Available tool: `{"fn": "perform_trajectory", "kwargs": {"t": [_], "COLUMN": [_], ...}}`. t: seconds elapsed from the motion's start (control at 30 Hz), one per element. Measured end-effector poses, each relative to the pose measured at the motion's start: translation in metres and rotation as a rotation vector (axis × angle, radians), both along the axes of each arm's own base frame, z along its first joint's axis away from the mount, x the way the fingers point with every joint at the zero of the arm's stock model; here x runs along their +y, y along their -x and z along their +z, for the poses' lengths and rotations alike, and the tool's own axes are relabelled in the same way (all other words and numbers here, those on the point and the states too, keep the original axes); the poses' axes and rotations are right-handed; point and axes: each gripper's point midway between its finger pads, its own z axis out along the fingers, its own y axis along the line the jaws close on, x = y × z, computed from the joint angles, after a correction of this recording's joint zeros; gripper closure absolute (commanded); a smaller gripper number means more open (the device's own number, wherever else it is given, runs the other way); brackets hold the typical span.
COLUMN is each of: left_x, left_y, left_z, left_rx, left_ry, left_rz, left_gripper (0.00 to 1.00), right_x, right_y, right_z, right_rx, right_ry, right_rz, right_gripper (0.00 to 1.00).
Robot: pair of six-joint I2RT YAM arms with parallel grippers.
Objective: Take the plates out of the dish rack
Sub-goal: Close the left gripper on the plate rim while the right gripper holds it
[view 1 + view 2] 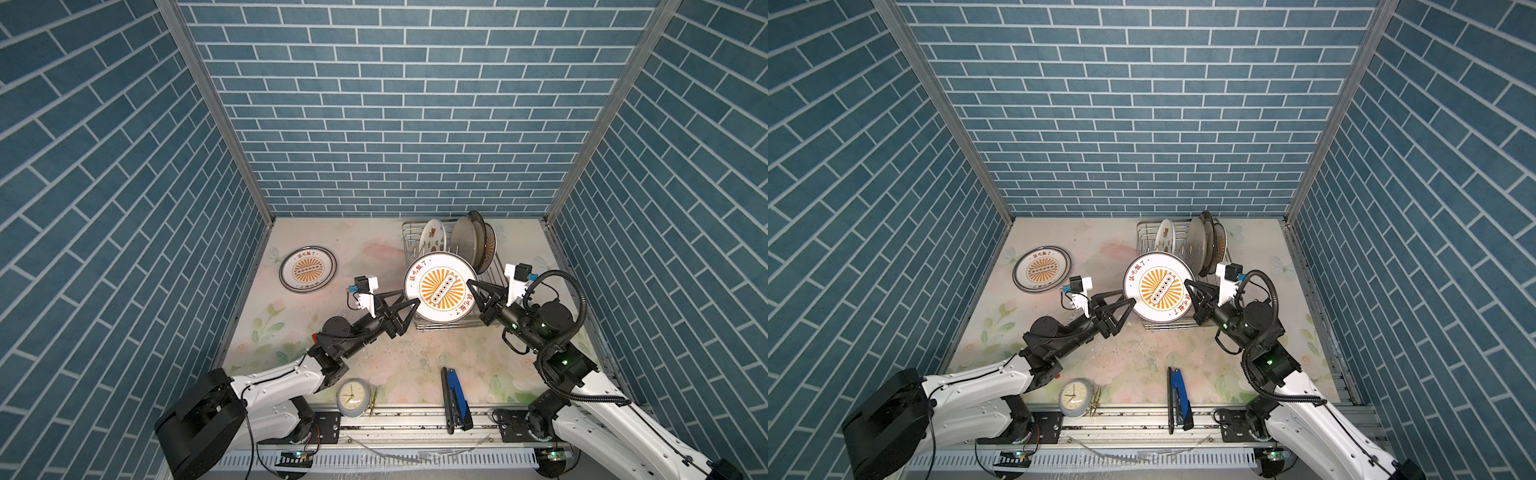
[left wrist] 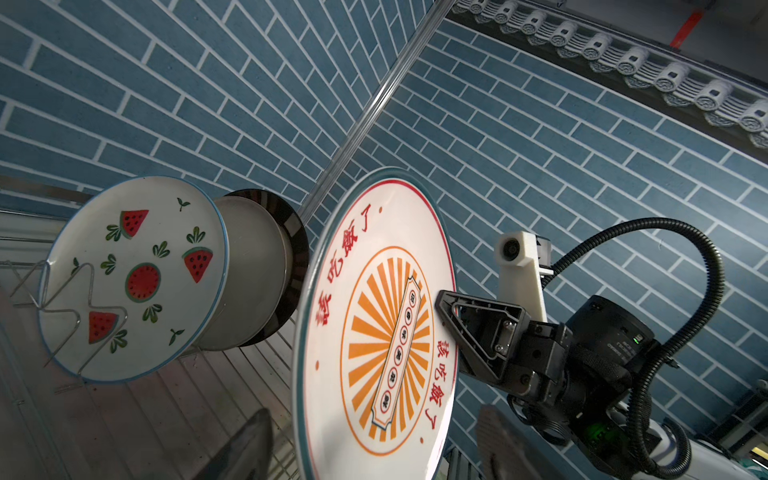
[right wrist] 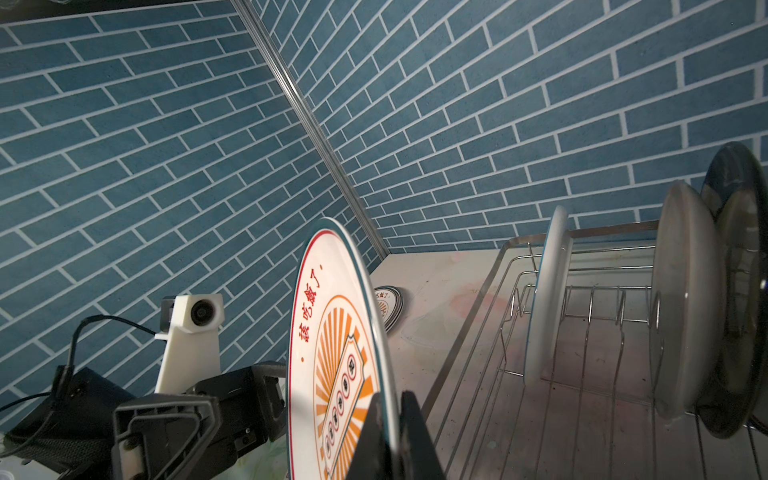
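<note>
The right fingers (image 3: 417,440) are clenched on the rim of a sunburst plate (image 1: 440,289), holding it on edge above the near end of the dish rack (image 1: 446,327). The left fingers (image 2: 245,449) are spread on either side of the plate's opposite rim. In the left wrist view they are apart from it, so they grasp nothing. This looks like a handover between the arms, not yet made.

A stack of plates with a sunburst one on top lies flat on the bench (image 1: 374,340), well to the left of the rack, so at least two plates appear to be unloaded. Upright in the rack are a watermelon plate (image 2: 137,278), a grey plate (image 1: 463,241), a dark-rimmed plate (image 1: 477,219) behind it, and an orange-printed plate (image 1: 491,245). By my count at least two are out, one is in the air and four are left.
</note>
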Motion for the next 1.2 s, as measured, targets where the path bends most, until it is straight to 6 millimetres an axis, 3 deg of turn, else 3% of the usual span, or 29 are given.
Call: {"fn": "perform_trajectory", "kwargs": {"t": [0.2,0.53,0.87,1.1,1.2], "left_x": [0.002,-0.004,-0.01,-0.012,-0.014], "left_y": [-0.001,-0.004,-0.009,-0.016,-0.017], "left_z": [0.001,-0.011,-0.005,-0.009,-0.011], "left_rx": [0.003,0.045,0.091,0.117,0.123], "left_ry": [0.0,-0.011,0.031,0.03,0.019], "left_rz": [0.01,-0.007,-0.024,-0.016,-0.019], "left_gripper": [0.52,0.88,1.0,1.0,1.0], "right_x": [0.002,0.004,0.002,0.003,0.008], "right_y": [0.001,0.006,0.004,-0.007,-0.008], "right_z": [0.006,0.01,0.011,0.004,-0.004], "right_rx": [-0.023,-0.049,-0.079,-0.064,-0.045], "right_ry": [-0.043,-0.066,-0.064,-0.052,-0.036], "right_rz": [0.023,0.058,0.048,0.031,0.048], "right_gripper": [1.0,1.0,1.0,0.85,0.7]}}
